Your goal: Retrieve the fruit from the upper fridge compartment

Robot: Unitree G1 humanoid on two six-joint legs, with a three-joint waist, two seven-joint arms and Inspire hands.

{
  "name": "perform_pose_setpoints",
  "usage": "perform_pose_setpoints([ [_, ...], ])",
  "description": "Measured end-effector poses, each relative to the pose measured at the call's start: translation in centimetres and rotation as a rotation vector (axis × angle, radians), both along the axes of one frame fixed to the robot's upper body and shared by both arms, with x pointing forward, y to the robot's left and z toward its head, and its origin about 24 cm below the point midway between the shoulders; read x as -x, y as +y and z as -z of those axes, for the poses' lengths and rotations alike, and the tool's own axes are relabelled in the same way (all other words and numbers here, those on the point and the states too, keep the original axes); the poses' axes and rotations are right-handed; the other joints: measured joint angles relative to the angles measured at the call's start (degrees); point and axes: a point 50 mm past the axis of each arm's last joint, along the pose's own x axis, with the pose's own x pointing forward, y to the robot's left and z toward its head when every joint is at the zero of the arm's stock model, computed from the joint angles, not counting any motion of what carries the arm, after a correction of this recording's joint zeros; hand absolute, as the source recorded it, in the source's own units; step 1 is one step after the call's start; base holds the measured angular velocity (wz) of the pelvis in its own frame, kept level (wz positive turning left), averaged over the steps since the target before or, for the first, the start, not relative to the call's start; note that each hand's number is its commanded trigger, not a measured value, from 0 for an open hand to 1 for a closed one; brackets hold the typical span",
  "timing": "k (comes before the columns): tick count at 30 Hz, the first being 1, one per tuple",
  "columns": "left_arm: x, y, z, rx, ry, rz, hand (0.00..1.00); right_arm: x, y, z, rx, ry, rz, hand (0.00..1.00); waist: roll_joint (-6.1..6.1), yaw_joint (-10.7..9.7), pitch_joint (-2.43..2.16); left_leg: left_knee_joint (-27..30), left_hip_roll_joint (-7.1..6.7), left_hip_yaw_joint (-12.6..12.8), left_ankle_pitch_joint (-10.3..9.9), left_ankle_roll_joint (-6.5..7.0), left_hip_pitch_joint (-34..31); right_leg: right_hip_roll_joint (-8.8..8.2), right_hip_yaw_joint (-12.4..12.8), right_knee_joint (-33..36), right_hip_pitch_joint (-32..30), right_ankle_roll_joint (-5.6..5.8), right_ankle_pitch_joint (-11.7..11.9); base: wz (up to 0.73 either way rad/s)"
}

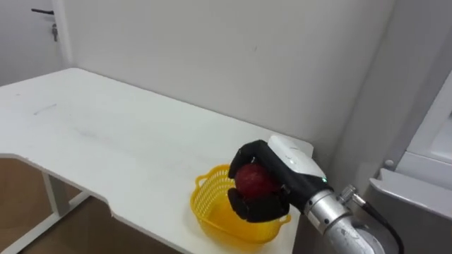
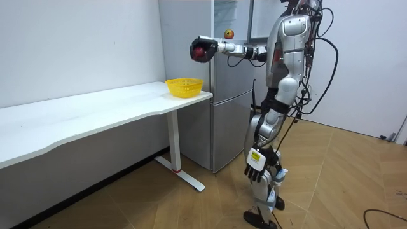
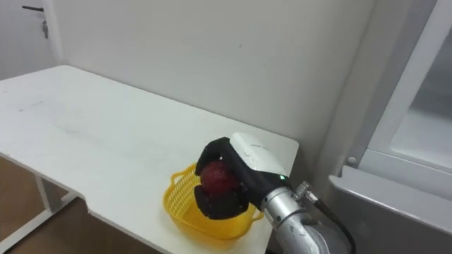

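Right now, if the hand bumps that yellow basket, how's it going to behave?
The yellow basket looks like thin open-mesh plastic, so probably light and flexible. Low and wide on the smooth white table, it would likely slide rather than tip. It sits by the table's end, so a push from the right hand, holding the red apple, could send it off.

Broad open table [image 1: 106, 134] lies left of the basket [image 1: 208, 208]; the wall [image 1: 247, 56] closes behind it, and the fridge [image 1: 431, 141] stands close on its right.
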Motion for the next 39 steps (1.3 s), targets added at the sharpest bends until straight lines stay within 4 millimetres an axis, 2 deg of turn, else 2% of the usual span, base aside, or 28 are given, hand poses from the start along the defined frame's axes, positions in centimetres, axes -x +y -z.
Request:
perform_pose_setpoints([
  [5,0.5,0.7,-0.2,-0.017,0.02,-0.002,0.0,-0.7,-1.0,1.6,0.021,0.056,0.06,1.0,-0.89,1.2,0.54,0.0,-0.15,-0.5,0.0,0.01,0.1,-0.06,-0.2,0.0,0.5,0.01,0.0,0.06],
  [14,0.8,0.8,-0.1,-0.025,0.032,-0.008,0.0,-0.9,-1.4,2.1,0.019,0.054,0.094,1.0,-1.39,1.9,0.37,0.1,-0.48,-0.6,0.1,0.18,-0.2,-0.53,-0.2,0.0,0.2,0.25,-0.2,0.0],
  [15,0.8,0.8,-0.2,-0.026,0.031,-0.008,0.0,-0.9,-1.5,2.1,0.018,0.054,0.097,0.89,-1.41,2.1,0.35,0.1,-0.48,-0.6,0.1,0.18,-0.1,-0.53,-0.2,-0.1,0.3,0.25,-0.2,0.0],
  [16,0.6,0.8,-0.2,-0.029,0.025,-0.005,0.0,-0.9,-1.5,2.2,0.021,0.054,0.101,0.64,-1.42,2.3,0.35,0.1,-0.49,-0.6,0.1,0.18,-0.1,-0.53,-0.2,-0.1,0.3,0.25,-0.2,0.0],
  [17,0.5,0.8,-0.2,-0.034,0.018,-0.003,0.0,-0.9,-1.5,2.2,0.026,0.051,0.101,0.0,-1.41,2.5,0.35,0.2,-0.49,-0.6,0.1,0.18,-0.1,-0.53,-0.3,-0.1,0.3,0.25,-0.2,0.0],
  [24,0.4,0.8,-0.2,-0.039,0.011,-0.001,0.0,-0.9,-1.5,2.2,0.043,0.037,0.105,0.0,-1.38,2.8,0.39,0.5,-0.51,-0.6,0.1,0.18,-0.4,-0.6,-1.2,0.0,0.5,0.26,-0.2,0.01],
  [26,0.7,0.8,-0.2,-0.039,0.019,0.0,0.0,-0.9,-1.5,2.2,0.054,0.033,0.106,0.0,-1.09,3.1,0.6,0.5,-0.52,-0.7,0.1,0.18,-0.4,-0.52,-1.2,0.0,0.5,0.27,-0.2,0.0],
  [39,1.3,0.6,-0.2,-0.015,0.034,0.002,0.0,-0.9,-1.6,2.1,0.041,0.005,0.125,0.0,-0.9,2.9,0.64,0.7,-0.66,-1.3,0.1,0.19,-0.3,-0.33,-1.6,0.0,0.9,0.27,-0.2,0.03],
])
